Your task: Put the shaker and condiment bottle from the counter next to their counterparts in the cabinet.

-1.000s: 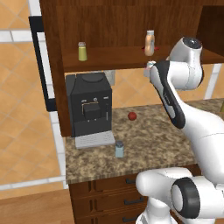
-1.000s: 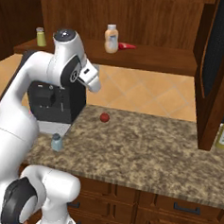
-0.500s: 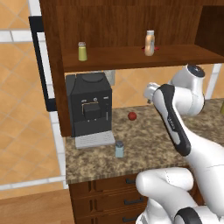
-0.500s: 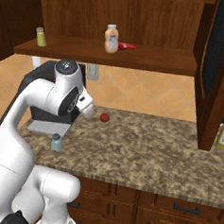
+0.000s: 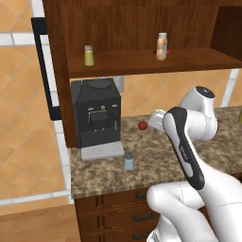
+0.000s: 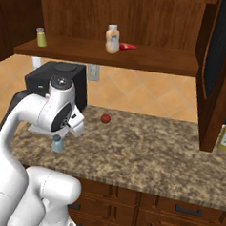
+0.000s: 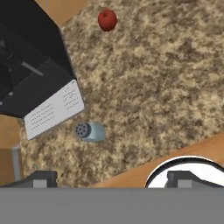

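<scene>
Shaker [image 5: 129, 160] on counter [image 5: 156, 163] lower centre, just in front of coffee machine [image 5: 97, 118] at left. Apple [image 5: 142, 125] behind it, mid-frame. Upper shelf [image 5: 142, 61]: second shaker [image 5: 88, 55] left, condiment bottle [image 5: 162, 46] right.

Coffee machine [image 5: 97, 113] just behind shaker [image 5: 128, 161]
</scene>
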